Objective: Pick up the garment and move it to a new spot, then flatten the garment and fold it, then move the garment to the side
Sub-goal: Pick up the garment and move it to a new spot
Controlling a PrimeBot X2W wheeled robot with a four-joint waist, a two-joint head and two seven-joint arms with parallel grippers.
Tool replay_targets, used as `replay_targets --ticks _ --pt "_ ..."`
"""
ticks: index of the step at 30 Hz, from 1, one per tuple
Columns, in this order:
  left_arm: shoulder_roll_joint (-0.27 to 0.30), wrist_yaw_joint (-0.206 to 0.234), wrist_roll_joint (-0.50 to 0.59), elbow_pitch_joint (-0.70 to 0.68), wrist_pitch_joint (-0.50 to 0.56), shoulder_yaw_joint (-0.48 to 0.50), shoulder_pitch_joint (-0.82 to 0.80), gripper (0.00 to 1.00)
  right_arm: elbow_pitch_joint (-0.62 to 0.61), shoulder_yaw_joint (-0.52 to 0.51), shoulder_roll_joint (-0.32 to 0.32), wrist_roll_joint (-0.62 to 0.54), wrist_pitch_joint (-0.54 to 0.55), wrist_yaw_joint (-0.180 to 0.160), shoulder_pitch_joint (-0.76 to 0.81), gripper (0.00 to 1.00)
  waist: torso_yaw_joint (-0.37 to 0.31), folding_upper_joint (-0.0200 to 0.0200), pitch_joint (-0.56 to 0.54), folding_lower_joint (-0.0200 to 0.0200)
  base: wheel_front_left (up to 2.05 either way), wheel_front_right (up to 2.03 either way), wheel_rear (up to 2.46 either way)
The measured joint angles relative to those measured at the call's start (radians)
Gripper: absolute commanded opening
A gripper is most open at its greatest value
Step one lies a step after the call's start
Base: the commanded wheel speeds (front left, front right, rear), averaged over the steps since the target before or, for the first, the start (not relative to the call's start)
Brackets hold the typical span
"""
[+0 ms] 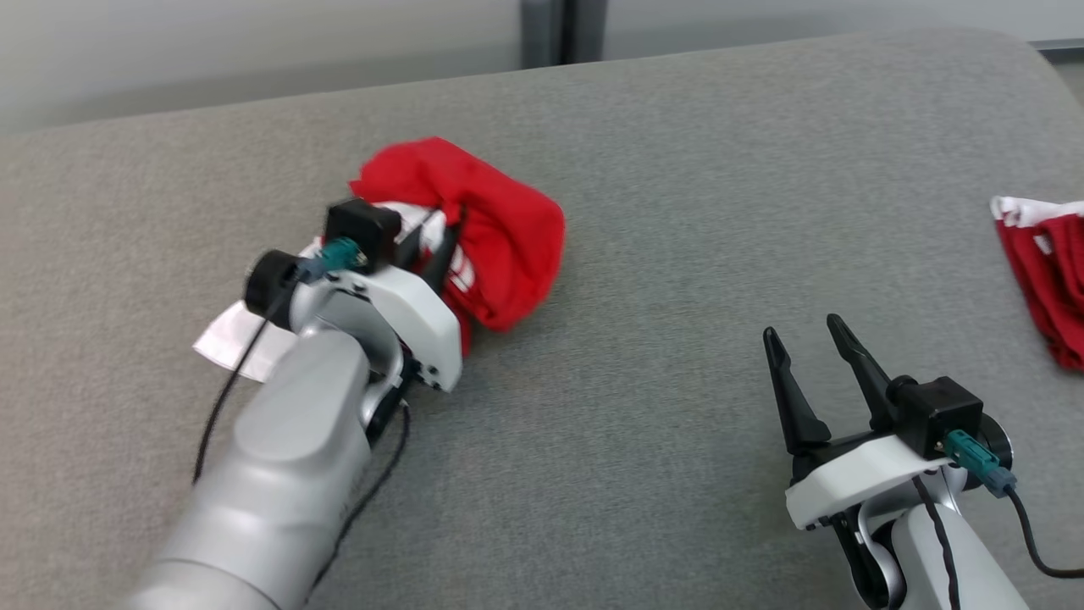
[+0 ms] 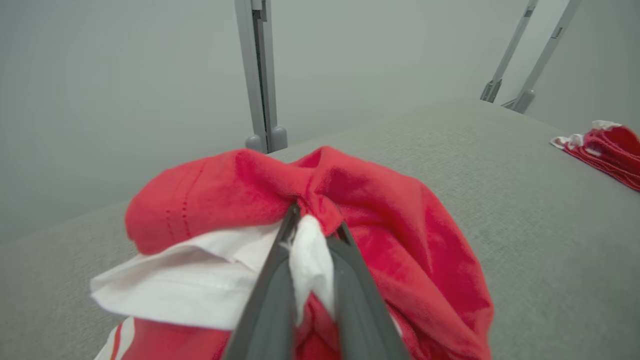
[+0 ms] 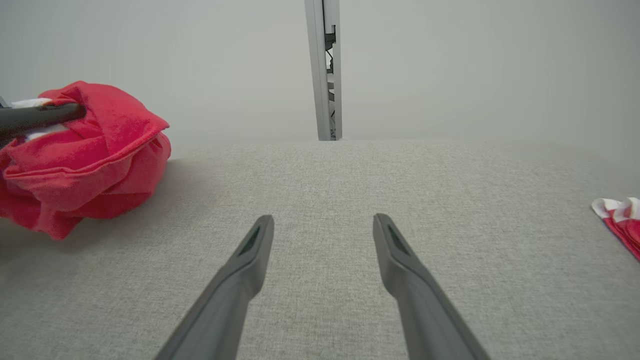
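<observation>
I count two red-and-white pieces of clothing: the bunched garment and a second garment far right. Two tools: the left tool and the right tool. One grey table.

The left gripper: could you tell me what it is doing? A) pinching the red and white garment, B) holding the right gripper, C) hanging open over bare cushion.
A: the left wrist view shows the left gripper closed on a white fold of the garment.
</observation>
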Motion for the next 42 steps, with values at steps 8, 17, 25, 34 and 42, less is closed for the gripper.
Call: replay_targets --ticks 8,17,25,34,42 --pt "-0.004 0.009 -0.144 -0.118 -0.012 -0.221 0.087 0.00 0.001 -0.011 0.000 0.016 0.000 0.000 0.032 1.00 -0.073 0.0000 -0.038 0.0000 0.00 0.00 0.00" --pt "-0.003 0.115 -0.144 -0.077 -0.047 -0.230 0.115 1.00 -0.003 -0.019 0.000 0.022 0.000 0.000 0.037 1.00 -0.077 0.0000 -0.062 0.0000 0.00 0.00 0.00" --pt "0.055 0.186 -0.074 -0.220 -0.049 -0.047 0.273 1.00 -0.007 -0.021 0.000 0.027 0.000 0.000 0.053 1.00 -0.021 0.0000 -0.087 0.0000 0.00 0.00 0.00" --pt "0.089 0.219 0.077 -0.422 -0.049 0.185 0.541 1.00 0.000 -0.013 0.001 0.026 0.000 0.000 0.074 1.00 0.056 0.0000 -0.135 0.0000 0.00 0.00 0.00" --pt "0.068 0.210 0.165 -0.522 -0.049 0.353 0.745 1.00 0.022 0.024 0.000 0.040 0.000 0.000 0.108 1.00 0.089 0.0000 -0.200 0.0000 0.00 0.00 0.00"
